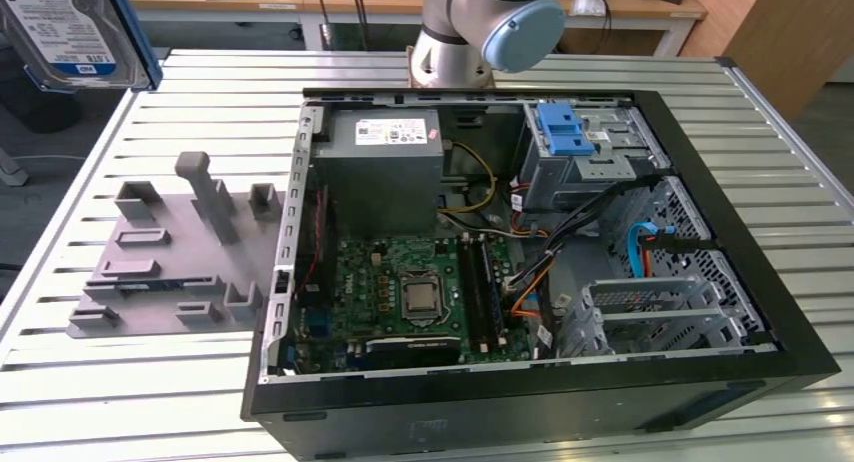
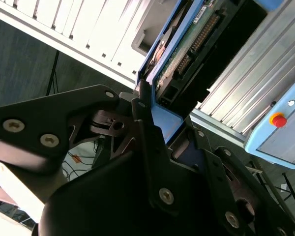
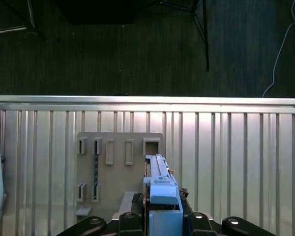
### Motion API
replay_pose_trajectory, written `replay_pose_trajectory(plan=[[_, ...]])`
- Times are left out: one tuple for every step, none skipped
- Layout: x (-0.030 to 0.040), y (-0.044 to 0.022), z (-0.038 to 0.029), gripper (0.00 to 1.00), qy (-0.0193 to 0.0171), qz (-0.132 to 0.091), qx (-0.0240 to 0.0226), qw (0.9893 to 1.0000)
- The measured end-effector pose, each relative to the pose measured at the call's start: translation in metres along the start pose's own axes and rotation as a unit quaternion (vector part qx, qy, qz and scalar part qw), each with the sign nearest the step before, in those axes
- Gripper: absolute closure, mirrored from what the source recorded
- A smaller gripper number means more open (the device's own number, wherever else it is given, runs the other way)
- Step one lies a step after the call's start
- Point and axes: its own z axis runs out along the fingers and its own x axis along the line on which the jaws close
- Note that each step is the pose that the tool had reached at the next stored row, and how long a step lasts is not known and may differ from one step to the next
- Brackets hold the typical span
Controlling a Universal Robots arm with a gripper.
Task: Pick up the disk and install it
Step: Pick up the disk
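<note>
Exterior view: the arm point(image 1: 470, 22), grey with a pale blue joint cap, rises at twelve o'clock behind the open case point(image 1: 534, 272). The disk point(image 1: 74, 32) hangs at eleven o'clock, well apart from the case. It is tilted with its label side toward the camera, showing silver metal, a white-and-blue label and a blue carrier point(image 1: 144, 42) along the edge nearer the case. At nine o'clock from the case a grey plate point(image 1: 167, 252) with upright posts and slots lies on the slatted table point(image 1: 134, 402), just beside the case wall. Inside the case, a blue latch point(image 1: 567, 132) sits on the drive cage at one o'clock.

In both wrist views the gripper point(image 2: 162, 123) point(image 3: 164, 219) is clamped on the disk point(image 2: 187, 49) point(image 3: 160, 187), its black fingers point(image 2: 145, 118) pressing the blue carrier from either side. The second wrist view shows the disk's underside, with a green circuit board and a black connector row inside the blue frame. In the first wrist view the disk stands edge-on over the plate point(image 3: 115, 182) and the table point(image 3: 236, 157).
</note>
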Motion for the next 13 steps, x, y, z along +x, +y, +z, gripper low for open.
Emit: replay_pose_trajectory(plan=[[0.0,0.0,0.0,0.64,0.0,0.0,0.0,1.0],[0.0003,0.0,-0.0001,0.64,0.0,0.0,-0.0001,1.0],[0.0011,0.0001,-0.0001,0.64,0.0001,0.0,-0.0001,1.0],[0.0022,0.0,-0.0001,0.64,0.0,0.0,0.0,1.0],[0.0033,0.0,-0.0001,0.64,0.0,0.0,0.0,1.0],[0.0043,0.0,0.0,0.64,-0.0001,0.0,0.0,1.0],[0.0053,0.0,0.0,0.64,-0.0001,0.0,0.0,1.0],[0.0059,0.0,0.0,0.64,-0.0001,0.0,0.0,1.0],[0.0061,-0.0002,0.0,0.64,-0.0001,0.0,0.0,1.0],[0.0061,-0.0011,-0.0001,0.64,-0.0001,0.0,0.0,1.0],[0.0062,-0.0022,-0.0001,0.64,-0.0001,0.0,0.0,1.0],[0.0062,-0.0036,-0.0001,0.64,-0.0001,0.0,0.0,1.0],[0.0062,-0.0049,-0.0001,0.64,-0.0001,0.0,0.0,1.0]])
